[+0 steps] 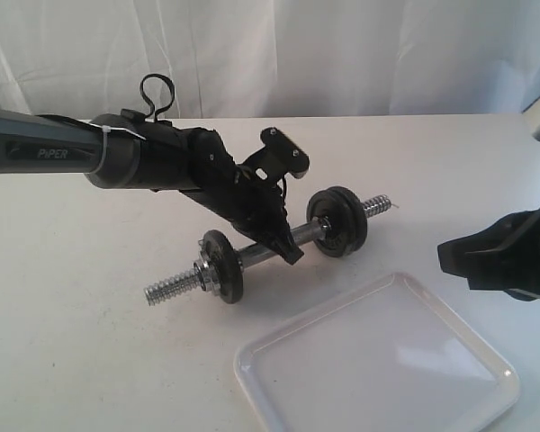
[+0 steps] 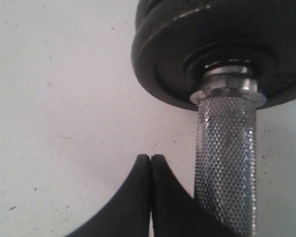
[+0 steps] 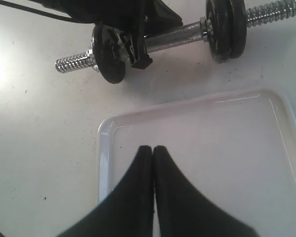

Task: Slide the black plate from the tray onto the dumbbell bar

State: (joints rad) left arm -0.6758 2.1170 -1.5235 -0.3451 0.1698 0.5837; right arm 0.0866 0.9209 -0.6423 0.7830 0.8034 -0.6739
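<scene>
Exterior view: tray [image 1: 252, 382] at lower right carries nothing, and the dumbbell bar [image 1: 256, 257] lies mid-frame with its long axis running lower left to upper right, a single black plate [image 1: 220, 265] on its lower-left end and a stacked pair of plates [image 1: 337, 220] on the upper-right end. Nearer arm is the left gripper [image 1: 291, 255], jaws together and empty, just beside the knurled middle between the plates. The right gripper [image 3: 153, 148], also pinched together and empty, hangs over the tray, well apart from the bar.
</scene>
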